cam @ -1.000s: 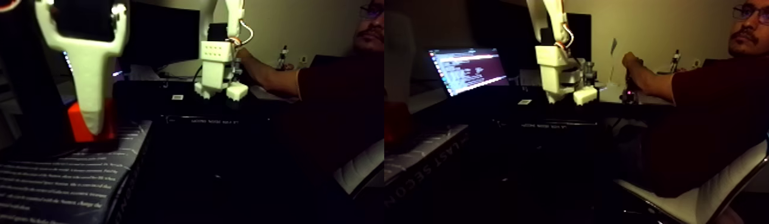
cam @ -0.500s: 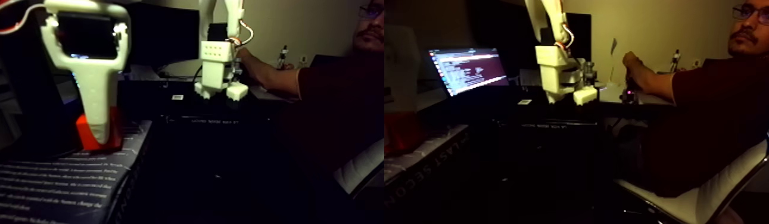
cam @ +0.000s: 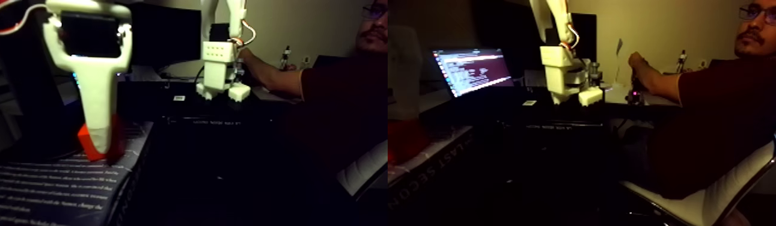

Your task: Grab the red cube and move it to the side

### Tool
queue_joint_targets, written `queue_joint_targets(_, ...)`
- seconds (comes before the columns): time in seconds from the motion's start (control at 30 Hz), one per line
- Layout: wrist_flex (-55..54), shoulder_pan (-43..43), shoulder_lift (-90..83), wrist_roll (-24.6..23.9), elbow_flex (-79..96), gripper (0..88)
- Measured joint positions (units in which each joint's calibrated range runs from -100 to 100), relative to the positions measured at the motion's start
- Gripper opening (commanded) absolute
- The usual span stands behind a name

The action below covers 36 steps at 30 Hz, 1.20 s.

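Note:
The red cube [cam: 86, 140] sits low at the left of the fixed view, its underside at the surface of a dark printed book [cam: 50, 189]. My gripper [cam: 101, 147] reaches down from the top left. Its broad white finger [cam: 98, 102] covers the cube's front, and the cube's red shows on both sides of the fingertip. The other jaw is lost in the dark behind. The gripper looks shut on the cube. In the right half of the picture the cube [cam: 400, 141] appears again as a dim red patch at the left edge.
A second white arm [cam: 220, 69] stands on the dark desk behind, with a person's hand [cam: 248, 57] behind it to the right. A lit laptop screen [cam: 473, 69] is beside it. The person [cam: 723, 102] sits on a white-edged chair [cam: 705, 201] at the right.
My gripper has come down and slightly to the right, and the red cube has come with it. The cube is now lower, at the book's surface.

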Motion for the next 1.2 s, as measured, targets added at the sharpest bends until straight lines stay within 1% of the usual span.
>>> queue_joint_targets(0.33,0.0,0.0,0.0,1.0,0.0,26.0)
queue_joint_targets(0.5,0.0,0.0,-0.3,2.6,0.7,25.6)
queue_joint_targets(0.93,0.0,0.1,-10.3,6.3,6.5,25.4)
queue_joint_targets(1.07,0.3,0.1,-13.8,8.3,9.2,25.7)
queue_joint_targets(1.2,4.0,0.1,-17.2,11.1,12.4,25.4)
